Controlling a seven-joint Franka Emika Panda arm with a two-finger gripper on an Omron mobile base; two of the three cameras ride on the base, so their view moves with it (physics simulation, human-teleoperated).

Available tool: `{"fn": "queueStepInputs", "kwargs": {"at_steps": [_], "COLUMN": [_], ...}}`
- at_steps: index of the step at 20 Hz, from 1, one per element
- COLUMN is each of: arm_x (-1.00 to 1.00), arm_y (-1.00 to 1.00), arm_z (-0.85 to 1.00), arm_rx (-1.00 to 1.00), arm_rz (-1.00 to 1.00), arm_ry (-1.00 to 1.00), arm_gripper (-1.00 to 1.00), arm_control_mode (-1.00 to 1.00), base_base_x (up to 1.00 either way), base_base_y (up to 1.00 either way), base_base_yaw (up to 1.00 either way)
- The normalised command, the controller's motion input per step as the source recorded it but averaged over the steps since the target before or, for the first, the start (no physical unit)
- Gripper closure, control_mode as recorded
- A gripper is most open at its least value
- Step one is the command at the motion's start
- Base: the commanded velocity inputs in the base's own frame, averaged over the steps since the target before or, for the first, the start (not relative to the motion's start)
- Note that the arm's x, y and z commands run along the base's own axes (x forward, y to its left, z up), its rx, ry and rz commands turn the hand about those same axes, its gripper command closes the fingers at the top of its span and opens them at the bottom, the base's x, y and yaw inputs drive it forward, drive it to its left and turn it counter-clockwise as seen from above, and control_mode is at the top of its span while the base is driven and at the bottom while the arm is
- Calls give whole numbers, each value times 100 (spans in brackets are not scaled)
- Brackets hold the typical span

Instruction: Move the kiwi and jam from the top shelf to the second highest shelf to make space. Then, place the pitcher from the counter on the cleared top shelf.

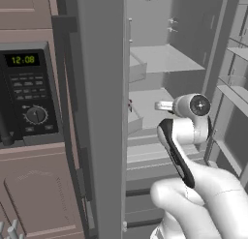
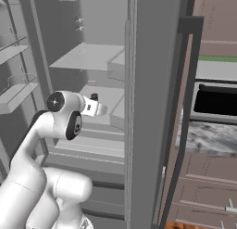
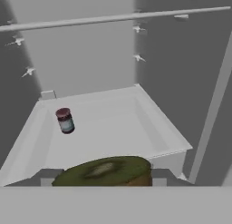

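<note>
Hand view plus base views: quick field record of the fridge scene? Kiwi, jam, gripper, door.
kiwi: between the gripper's fingers, close to the camera
gripper: closed on the kiwi, reaching into the fridge
jam: upright on a pale shelf, back left in the hand view, apart from the kiwi
fridge door: open
microwave: left of the fridge, clock lit

The white arm rises from the base, elbow bent, wrist level, reaching forward into the fridge; the claw points ahead, its jaws closed around the kiwi.
</note>
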Motion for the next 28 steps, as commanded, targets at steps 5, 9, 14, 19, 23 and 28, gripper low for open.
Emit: {"fn": "queueStepInputs", "kwargs": {"at_steps": [5,9,14,19,23,28], "arm_x": [38,38,33,22,20,24], "arm_y": [-24,-7,0,-9,-12,-7], "arm_z": [-8,-18,-28,-30,-35,-33], "arm_rx": [0,0,0,0,0,0], "arm_rz": [0,0,0,0,0,0], "arm_ry": [0,0,0,2,2,1], "arm_gripper": [100,100,100,100,100,100], "arm_control_mode": [-100,-100,-100,-100,-100,-100], "base_base_x": [0,0,0,0,0,0], "base_base_y": [0,0,0,0,0,0], "base_base_yaw": [0,0,0,0,0,0]}}
